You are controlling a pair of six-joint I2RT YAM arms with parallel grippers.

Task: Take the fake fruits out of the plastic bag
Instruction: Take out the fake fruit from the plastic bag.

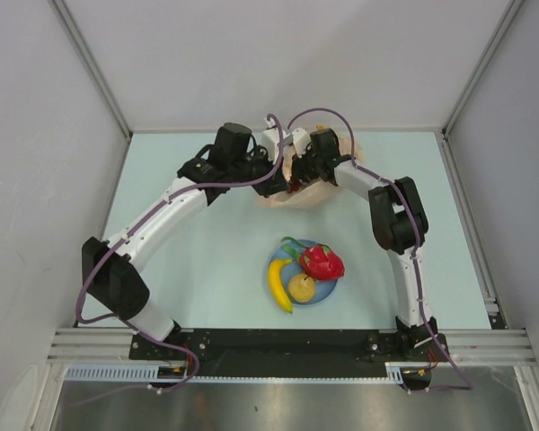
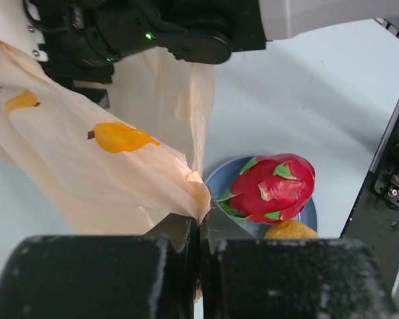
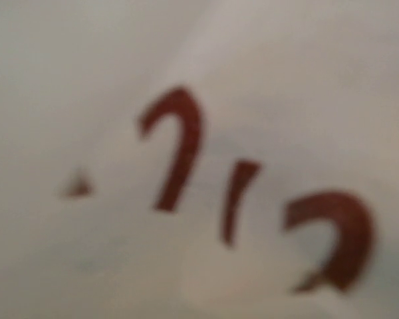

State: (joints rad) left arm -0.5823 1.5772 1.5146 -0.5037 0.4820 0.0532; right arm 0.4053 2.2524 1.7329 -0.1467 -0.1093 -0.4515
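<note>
The peach-orange plastic bag (image 1: 313,190) lies crumpled at the far middle of the table. My left gripper (image 1: 282,160) is shut on a fold of the bag's edge (image 2: 186,183), with the jaws pressed together on the film in the left wrist view. My right gripper (image 1: 302,174) is pushed into the bag. Its wrist view shows only blurred bag film with red printed marks (image 3: 179,146), and its fingers are hidden. The red dragon fruit (image 1: 322,262), the yellow banana (image 1: 278,285) and the yellowish pear (image 1: 301,287) lie on the blue plate (image 1: 328,292). The grape bunch is not visible.
The plate stands in the middle of the table, between the bag and the arm bases. In the left wrist view the dragon fruit (image 2: 272,187) and the pear (image 2: 290,230) show on the plate (image 2: 219,181) below the held bag. Grey walls enclose the table on three sides.
</note>
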